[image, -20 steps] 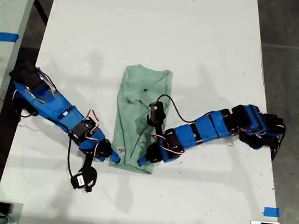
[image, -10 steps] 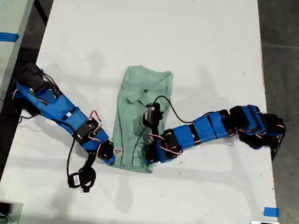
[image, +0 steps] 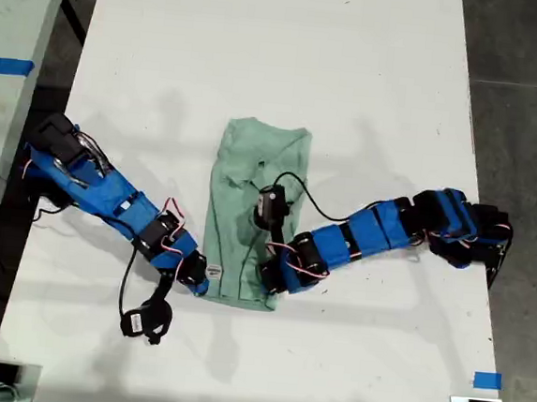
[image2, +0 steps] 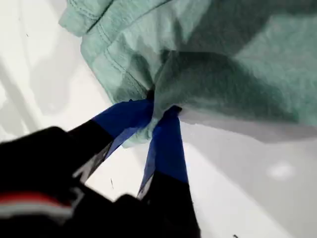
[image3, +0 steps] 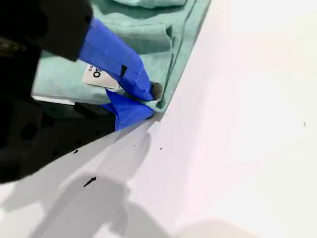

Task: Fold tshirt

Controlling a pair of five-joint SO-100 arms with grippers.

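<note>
Exterior view is showing the tshirt lying on the white table, folded into a narrow upright strip, a little toward the exterior view's left of the table's middle. Its far end is lying flat and rounded at the corners, while its near end is sitting bunched and slightly raised between the two arms.

My first claw is reaching in from the exterior view's right and pinching the near corner of the cloth on that side. The first wrist view is showing its blue fingertips nearly closed, with a fold of the green fabric gathered between them and the hem lifting off the table.

My second claw is coming in from the exterior view's left and gripping the opposite near corner. In the second wrist view its blue tips are clamping the edge of the cloth, right beside a small white label that is also showing in the exterior view.

A black cable is looping over the shirt near the first arm. A piece of blue tape is sitting on the table at the exterior view's lower right.
</note>
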